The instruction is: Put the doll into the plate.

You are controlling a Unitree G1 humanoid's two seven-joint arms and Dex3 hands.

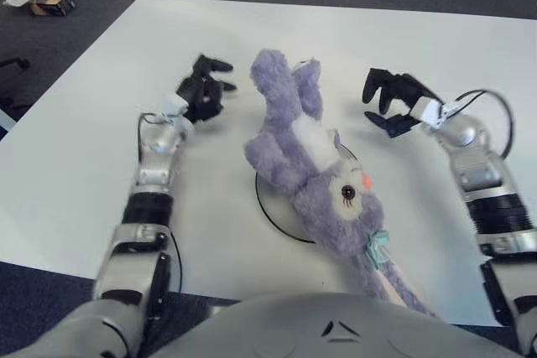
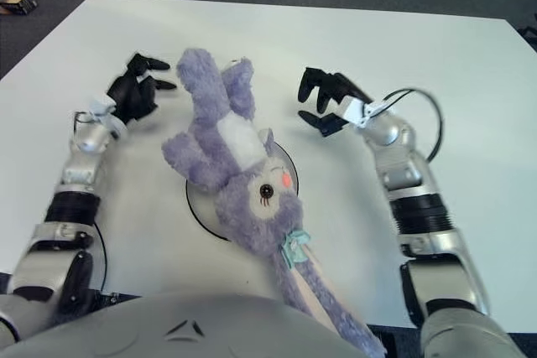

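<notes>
A purple plush doll (image 1: pixel 315 173) sprawled across the plate (image 1: pixel 273 211) at centre frame, limbs overhanging. Left hand (image 1: pixel 201 94) and right hand (image 1: pixel 394 102) flanked it, fingers spread, empty. Soft, light; its torso looked easiest to grasp.

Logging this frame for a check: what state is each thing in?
doll: lying face up across the plate, legs and ears hanging past its rim.
plate: flat on the table, mostly covered.
left hand: open, beside the doll's legs, holding nothing.
right hand: open, empty.
</notes>
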